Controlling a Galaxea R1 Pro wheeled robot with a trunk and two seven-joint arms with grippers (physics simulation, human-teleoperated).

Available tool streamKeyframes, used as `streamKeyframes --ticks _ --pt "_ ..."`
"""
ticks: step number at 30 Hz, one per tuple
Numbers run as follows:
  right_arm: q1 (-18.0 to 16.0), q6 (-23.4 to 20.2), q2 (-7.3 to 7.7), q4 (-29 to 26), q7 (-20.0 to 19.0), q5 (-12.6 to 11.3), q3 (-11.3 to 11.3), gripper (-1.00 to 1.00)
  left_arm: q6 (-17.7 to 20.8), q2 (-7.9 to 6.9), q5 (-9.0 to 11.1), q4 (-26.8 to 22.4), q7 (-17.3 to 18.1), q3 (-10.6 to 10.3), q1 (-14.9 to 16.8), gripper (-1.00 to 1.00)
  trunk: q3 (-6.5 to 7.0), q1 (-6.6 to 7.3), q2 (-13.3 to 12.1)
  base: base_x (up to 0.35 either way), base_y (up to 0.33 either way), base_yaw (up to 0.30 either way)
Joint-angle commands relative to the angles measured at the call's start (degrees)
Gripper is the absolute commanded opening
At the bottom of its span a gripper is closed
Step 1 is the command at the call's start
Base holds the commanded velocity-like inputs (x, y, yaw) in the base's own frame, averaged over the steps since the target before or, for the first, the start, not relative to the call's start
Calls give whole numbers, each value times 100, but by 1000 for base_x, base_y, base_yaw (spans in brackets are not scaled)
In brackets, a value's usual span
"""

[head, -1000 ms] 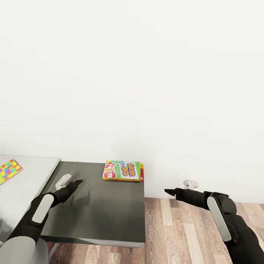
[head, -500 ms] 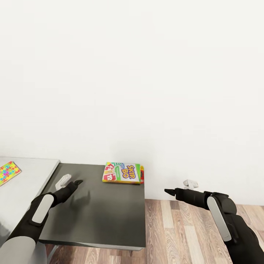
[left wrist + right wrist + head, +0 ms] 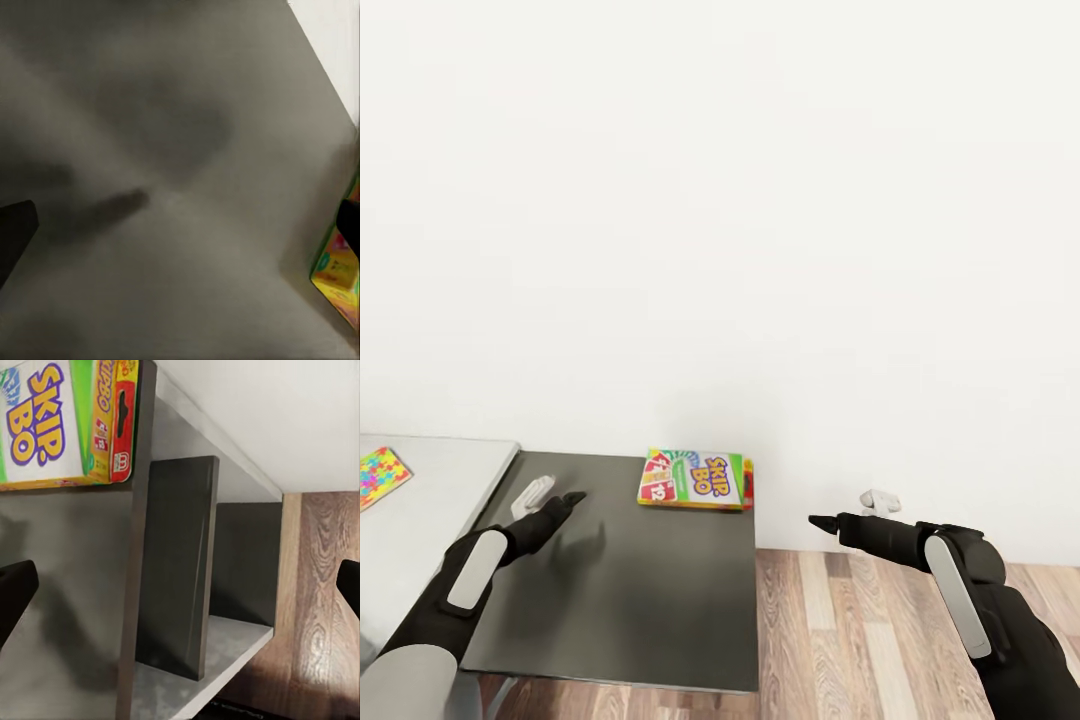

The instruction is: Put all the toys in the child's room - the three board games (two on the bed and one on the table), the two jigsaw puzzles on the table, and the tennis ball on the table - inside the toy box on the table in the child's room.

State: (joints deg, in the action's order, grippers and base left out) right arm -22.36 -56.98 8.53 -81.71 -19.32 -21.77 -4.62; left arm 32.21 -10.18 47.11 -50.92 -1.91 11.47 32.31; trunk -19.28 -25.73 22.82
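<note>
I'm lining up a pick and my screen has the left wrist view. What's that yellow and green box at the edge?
Observer: The Skip-Bo game box, lying flat at the far right corner of the dark cabinet top, by the wall.
Operator: Any other toys nearby?
Observer: One jigsaw puzzle box lies on the light grey desk top, off to the left.
Operator: Where are the right jaws?
Observer: Open and holding nothing, out beyond the cabinet's right edge, towards the wood floor.

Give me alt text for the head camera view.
A Skip-Bo box lies at the far corner of a dark grey cabinet top against a white wall, with the left gripper over the top and the right gripper over wood floor.
</note>
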Motion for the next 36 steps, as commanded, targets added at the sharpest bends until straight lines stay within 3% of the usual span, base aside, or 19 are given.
streamKeyframes --ticks 1,19,36 --pt "-5 -24 -1 -3 -60 50 -9 100 33 9 43 -4 -20 9 3 100 -10 -5 10 219 0 0" --pt "-5 -25 -1 -3 -62 50 -12 100 20 239 20 282 -20 -133 3 100 -10 -5 10 80 0 0" --pt "-5 -24 -1 -3 -61 50 -12 100 13 370 18 368 -20 -224 3 100 -10 -5 10 28 0 0"
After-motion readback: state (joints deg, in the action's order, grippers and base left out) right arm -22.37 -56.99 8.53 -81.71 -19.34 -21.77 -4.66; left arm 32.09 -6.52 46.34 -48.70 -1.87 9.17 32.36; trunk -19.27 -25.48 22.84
